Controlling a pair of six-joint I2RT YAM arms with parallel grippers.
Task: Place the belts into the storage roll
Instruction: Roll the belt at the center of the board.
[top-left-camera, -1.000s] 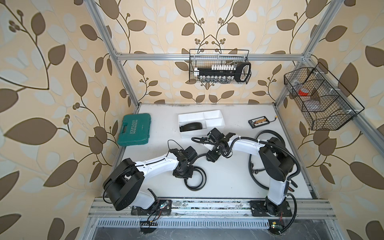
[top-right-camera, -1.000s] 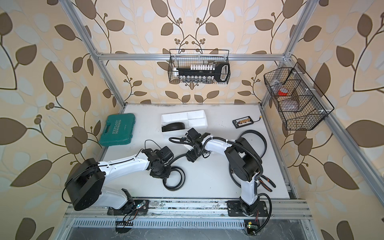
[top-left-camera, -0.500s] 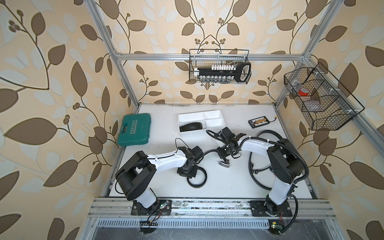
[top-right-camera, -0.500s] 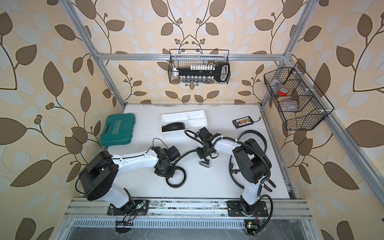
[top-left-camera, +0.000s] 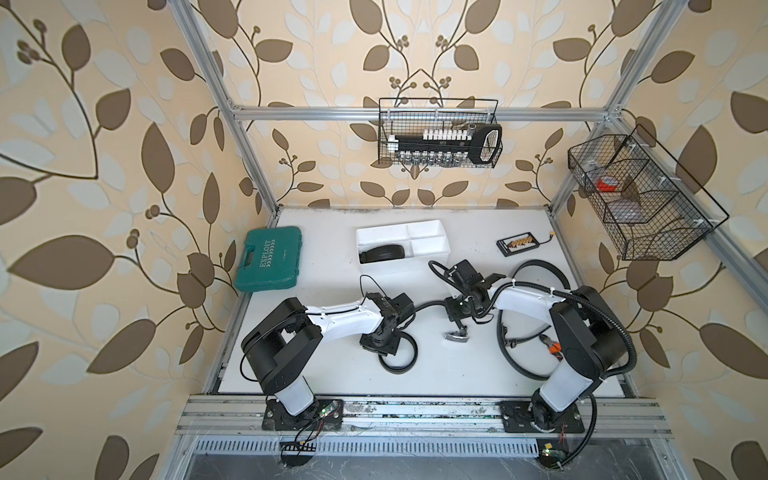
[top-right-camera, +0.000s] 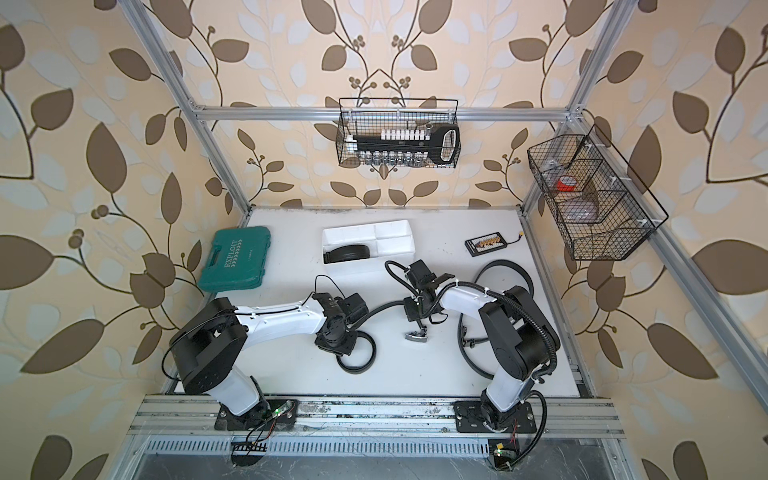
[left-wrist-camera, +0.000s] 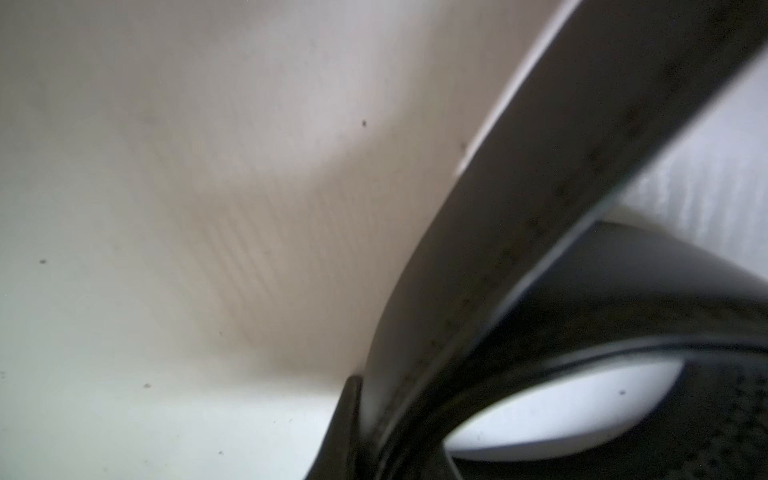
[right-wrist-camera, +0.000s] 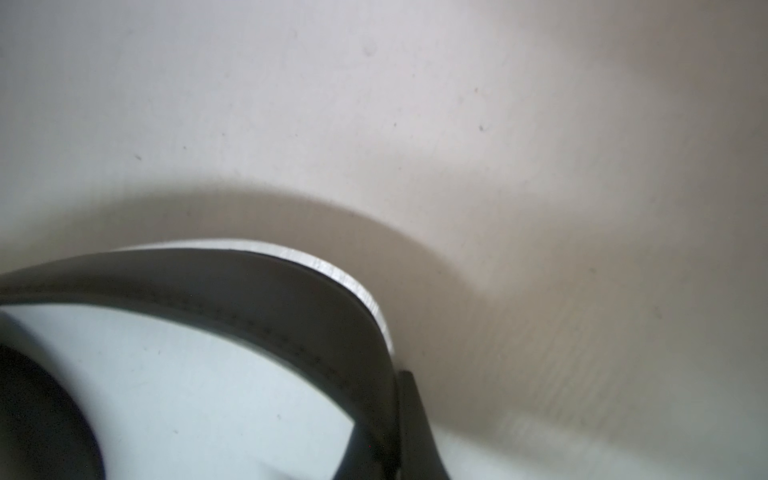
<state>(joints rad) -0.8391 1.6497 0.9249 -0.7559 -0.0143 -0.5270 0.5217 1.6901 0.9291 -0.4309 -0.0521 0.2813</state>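
Evidently, in both top views, the left gripper (top-left-camera: 380, 345) and right gripper (top-left-camera: 459, 326) share one loose belt (top-left-camera: 428, 306), probably to coil it for the white divided tray (top-left-camera: 432, 230). A coiled belt (top-left-camera: 382, 252) fills the compartment nearest the left arm; the others look empty. A third belt (top-left-camera: 538, 263) lies around the right arm.

Left wrist view: the jaws seem clamped on the loose belt (left-wrist-camera: 519, 216).

Right wrist view: the jaws are closed on the loose belt (right-wrist-camera: 291, 299), over the table (right-wrist-camera: 457, 104).

Top views bright, even, bowed at edges — wrist views blurred, belt (left-wrist-camera: 540, 208) out of focus, soft shadows on the surface (right-wrist-camera: 498, 124)
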